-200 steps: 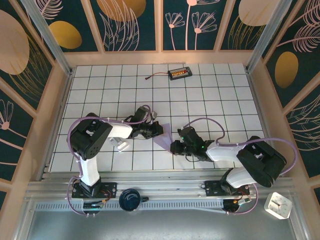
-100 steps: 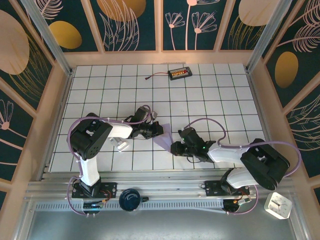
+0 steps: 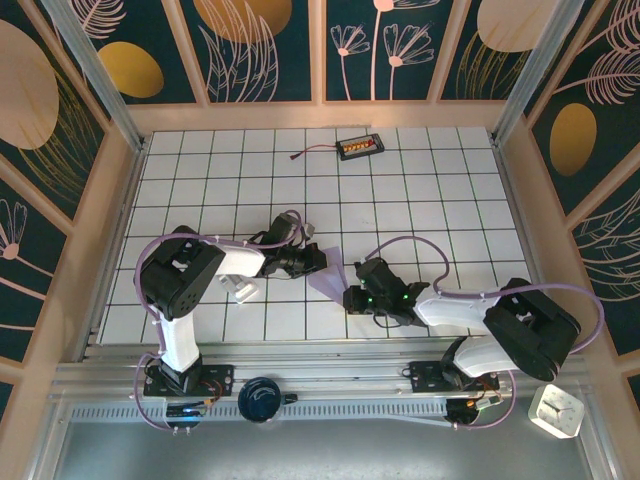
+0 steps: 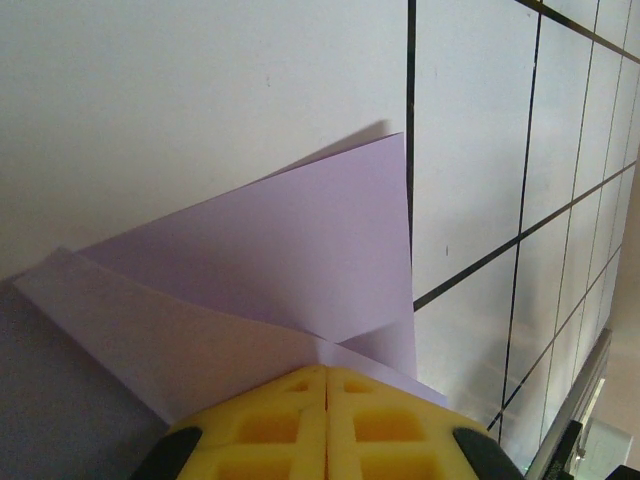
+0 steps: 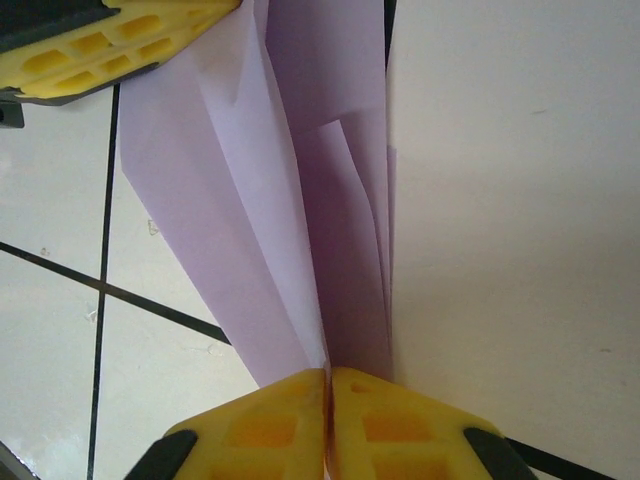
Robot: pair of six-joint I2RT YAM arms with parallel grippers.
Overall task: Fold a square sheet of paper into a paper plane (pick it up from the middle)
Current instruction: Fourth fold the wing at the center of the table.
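Note:
The pale lavender sheet of paper (image 3: 330, 276) is folded into a narrow pointed shape with several layers and is held between the two arms at mid-table. My left gripper (image 3: 322, 260) is shut on one end of it; in the left wrist view the yellow fingertips (image 4: 328, 372) pinch the paper (image 4: 300, 240) where two folded flaps meet. My right gripper (image 3: 349, 296) is shut on the other end; in the right wrist view its tips (image 5: 328, 372) clamp the long central crease of the paper (image 5: 250, 190). The left gripper's yellow fingers (image 5: 100, 45) show at that view's top left.
A small silvery-white block (image 3: 241, 289) lies beside the left forearm. A black and orange device (image 3: 358, 148) with a cable sits at the far edge of the white tiled table (image 3: 450, 200). Patterned walls close in the sides and back.
The right arm has shifted a little, its wrist now slightly nearer, still at the paper's end. The left arm and the paper have stayed where they were.

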